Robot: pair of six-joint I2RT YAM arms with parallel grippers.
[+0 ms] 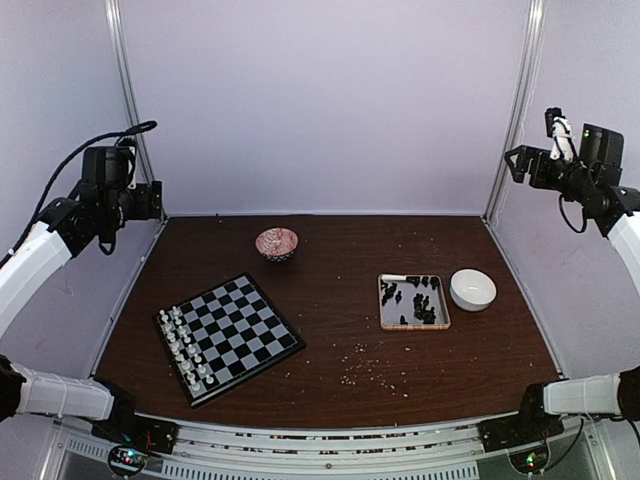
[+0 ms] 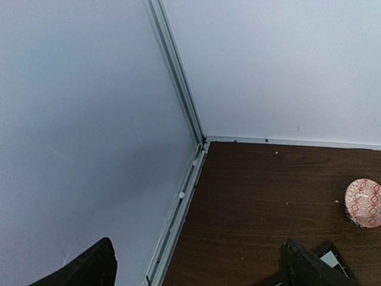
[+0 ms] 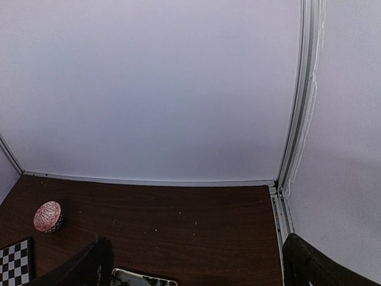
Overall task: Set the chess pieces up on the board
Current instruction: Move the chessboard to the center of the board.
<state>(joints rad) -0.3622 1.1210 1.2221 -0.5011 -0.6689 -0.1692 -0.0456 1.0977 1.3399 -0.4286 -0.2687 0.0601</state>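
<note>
The board [image 1: 232, 334] lies at the front left of the table, turned at an angle. White chess pieces [image 1: 183, 345] stand in two rows along its left side. Black chess pieces [image 1: 418, 300] lie heaped in a small wooden-rimmed tray [image 1: 384, 303] right of centre. My left gripper [image 1: 152, 201] is raised high at the back left corner, open and empty; its view [image 2: 199, 275] shows wall and bare table. My right gripper [image 1: 514, 160] is raised high at the back right corner, open and empty [image 3: 196, 269]. A board corner [image 3: 15, 263] and the tray's edge [image 3: 143, 279] show in the right wrist view.
A pink patterned bowl [image 1: 277, 243] stands at the back centre; it also shows in the left wrist view [image 2: 364, 202] and in the right wrist view [image 3: 47, 216]. A white bowl [image 1: 472, 289] sits right of the tray. Pale crumbs [image 1: 372, 366] are scattered at front centre. White walls enclose the table.
</note>
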